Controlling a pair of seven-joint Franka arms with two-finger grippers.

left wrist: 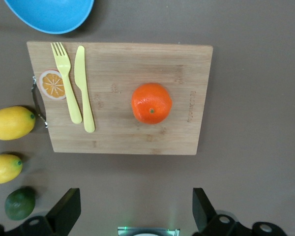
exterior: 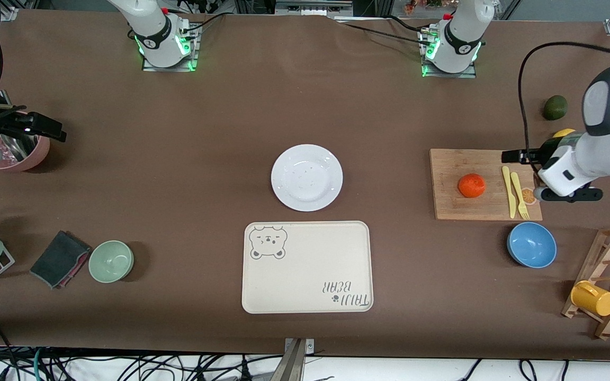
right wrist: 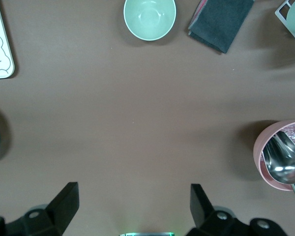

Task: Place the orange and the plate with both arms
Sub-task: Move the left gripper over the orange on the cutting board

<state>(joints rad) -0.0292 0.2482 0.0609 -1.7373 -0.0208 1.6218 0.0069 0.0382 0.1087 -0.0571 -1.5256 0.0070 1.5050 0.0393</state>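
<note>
1. the orange [exterior: 472,186] is a small, round, bright orange-red fruit, slightly flattened, with a tiny green stem dot visible on top in the left wrist view [left wrist: 152,103].
2. it sits on a wooden cutting board [exterior: 482,185] toward the left arm's end of the table, apart from the yellow plastic knife [exterior: 508,191] and fork [exterior: 519,195] that lie side by side on the same board.
3. the plate [exterior: 307,177] is round, plain white and shallow, with a wide rim and faint speckles; it rests on the bare table near the middle, just farther from the front camera than the cream bear-print tray [exterior: 307,267].
4. the left gripper [left wrist: 134,212] hangs in the air near the cutting board, jaws spread wide and holding nothing.
5. the right gripper [right wrist: 132,209] hangs over bare table near the pink pot [exterior: 16,151] at the right arm's end, jaws likewise wide apart and unloaded.
6. a blue bowl [exterior: 531,244] stands just nearer the front camera than the board; a pale green bowl [exterior: 111,261] sits beside a dark folded cloth [exterior: 60,259].
</note>
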